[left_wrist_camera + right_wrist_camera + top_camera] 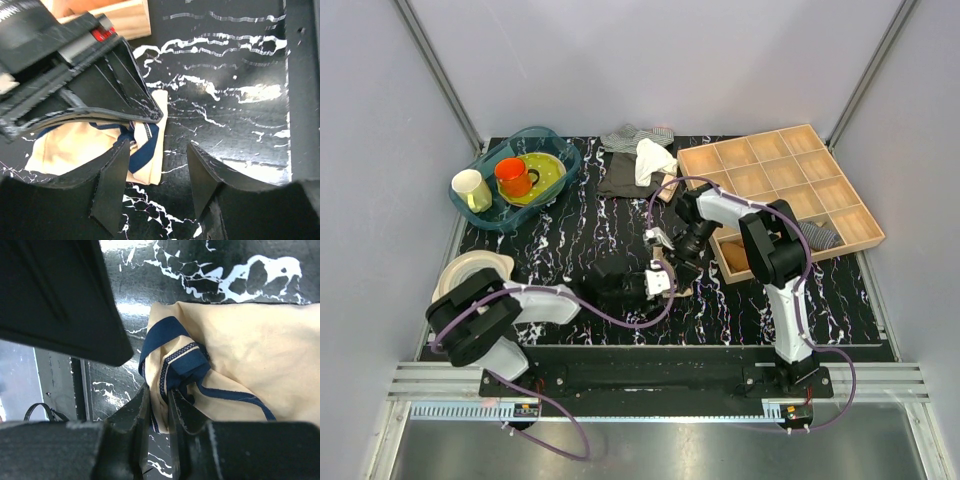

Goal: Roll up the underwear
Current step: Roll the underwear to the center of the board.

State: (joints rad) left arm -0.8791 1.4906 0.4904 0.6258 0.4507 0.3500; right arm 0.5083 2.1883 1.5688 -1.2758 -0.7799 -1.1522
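Nearest to me the two arm bases sit at the table edge, and from there both arms reach in to one spot in the middle of the black marbled table [570,230]. The left gripper [159,160] comes in from the left, and its jaws stand apart and hold nothing. The underwear [75,145] lies right at them. One corner with the dark blue band reaches into the gap and touches one finger, while the rest of the beige cloth stretches away sideways, out of the gap. So I judge that this gripper must shift sideways or turn before it can take a free edge. The right gripper [159,412] comes down from the far right onto the same cloth and is clamped on a bunched fold of band and fabric.

From above, the cloth is almost all hidden under the two grippers, so I cannot tell its long axis there. The left wrist view shows it lying mostly flat, with its length running across the fingers. Only the right wrist view shows the pinch. Farther to the right stands a wooden compartment tray [860,215], close beside the cloth. At the far edge are a small heap of clothes [625,165] and a blue basin [535,130] with cups.
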